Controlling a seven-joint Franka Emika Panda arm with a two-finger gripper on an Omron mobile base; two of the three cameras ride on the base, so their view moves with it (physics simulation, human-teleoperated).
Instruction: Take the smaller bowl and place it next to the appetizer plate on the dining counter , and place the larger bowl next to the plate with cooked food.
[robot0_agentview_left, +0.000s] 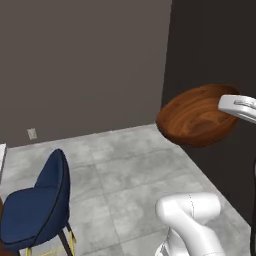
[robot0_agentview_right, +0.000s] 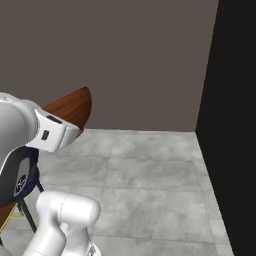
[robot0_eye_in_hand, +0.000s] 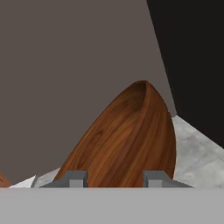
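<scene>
Fingers (robot0_eye_in_hand: 113, 180) clamped on rim of the larger bowl (robot0_agentview_left: 197, 116), one tip each side of the wall as the hand view shows; bowl is off any surface, carried in mid-air and tipped on edge, opening facing the left base cam. Just beyond the tips: wood grain of the bowl, running up and away from them. Below and nearer the base: navy stool (robot0_agentview_left: 37, 207), well apart from the bowl. Further out past the bowl: grey tiled floor (robot0_agentview_right: 150, 170), then plain grey wall (robot0_agentview_left: 85, 60) w/ a small socket (robot0_agentview_left: 32, 133), dark panel to one side. Progress, judged: larger bowl picked up and in transit, not yet set down; only a sliver of worktop and no plates visible here, so drop-off beside the cooked-food plate is left. Smaller bowl's status: can't tell.
</scene>
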